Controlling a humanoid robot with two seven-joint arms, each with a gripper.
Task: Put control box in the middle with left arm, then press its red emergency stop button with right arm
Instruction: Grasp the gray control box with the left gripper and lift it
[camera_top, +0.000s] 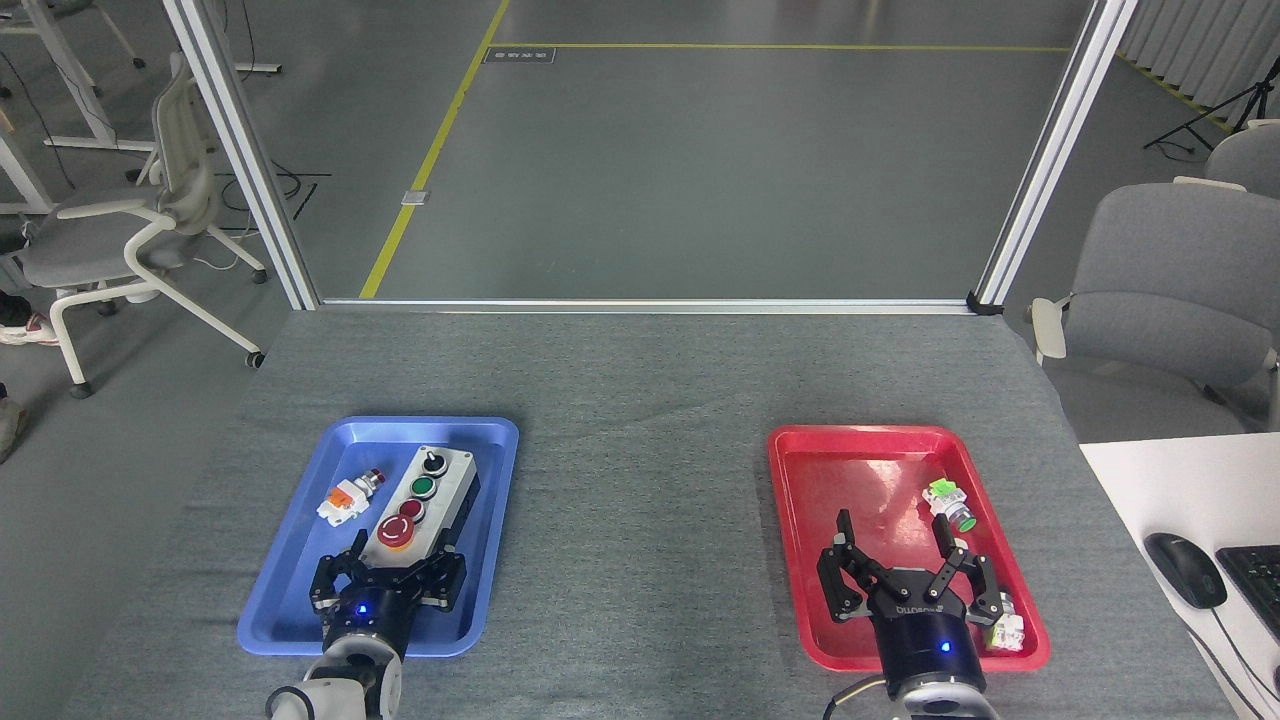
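The control box (420, 515) lies inside the blue tray (300, 560), lengthwise along the tray's long axis and toward its right half, with the black knob at its far end, then the green button, the small dark-red button, and the red emergency stop button (396, 533) nearest the robot. Just left of the box, in the same tray and apart from it, lies a small orange-and-white switch (347, 497). The left gripper (389, 570) sits over the near end of the box, its two black fingers spread to either side of that end; the near edge of the box is hidden behind the gripper body, so whether the fingers touch the box cannot be told, but they appear parted rather than clamped on it. To the right of the blue tray stretches the middle (640, 520), a bare span of grey woven cloth on the table, and beyond that span lies the red tray (800, 480). The right gripper (900, 555) hangs over the near part of the red tray with its fingers spread wide and nothing between them. In the red tray, a small green-capped part (950, 505) lies just beyond the gripper's right finger, and a pale yellowish-white part (1008, 625) shows beside the gripper body near the tray's near right corner.
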